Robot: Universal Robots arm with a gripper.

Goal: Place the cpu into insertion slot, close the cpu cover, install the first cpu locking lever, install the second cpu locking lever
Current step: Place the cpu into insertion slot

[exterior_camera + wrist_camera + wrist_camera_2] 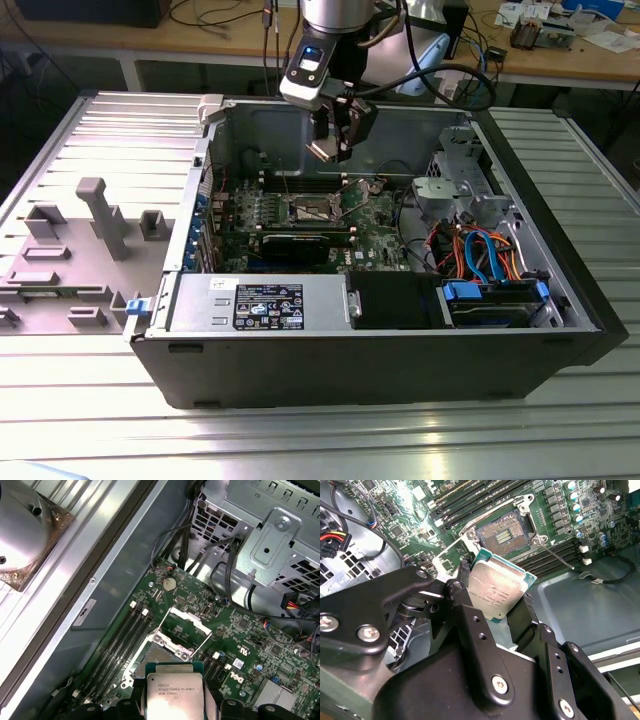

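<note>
1. You are looking at an open computer case (350, 365) lying on its side on a ribbed metal table (300, 440). The robot arm reaches down into it from above.
2. The claw (335, 148) hangs over the green circuit board (385, 215), clear of it and near the case's far wall.
3. The claw is clenched on the processor chip (497, 587). In the second wrist view, its two black fingers (464, 580) press on opposite edges of the chip, and the chip's silvery top faces the camera.
4. The chip is held in the air and touches nothing but the fingers. In the first wrist view, the chip (174, 697) sits in front of the socket and hides part of it.
5. The socket (506, 532) lies on the board just beyond the chip, with its dark pin field uncovered inside a silver rim.
6. The cover plate (184, 621) is swung up off the socket and stands open at its far edge.
7. A thin wire lever (556, 556) slants away from one corner of the socket.
8. Long memory slots (120, 640) run alongside the socket.
</note>
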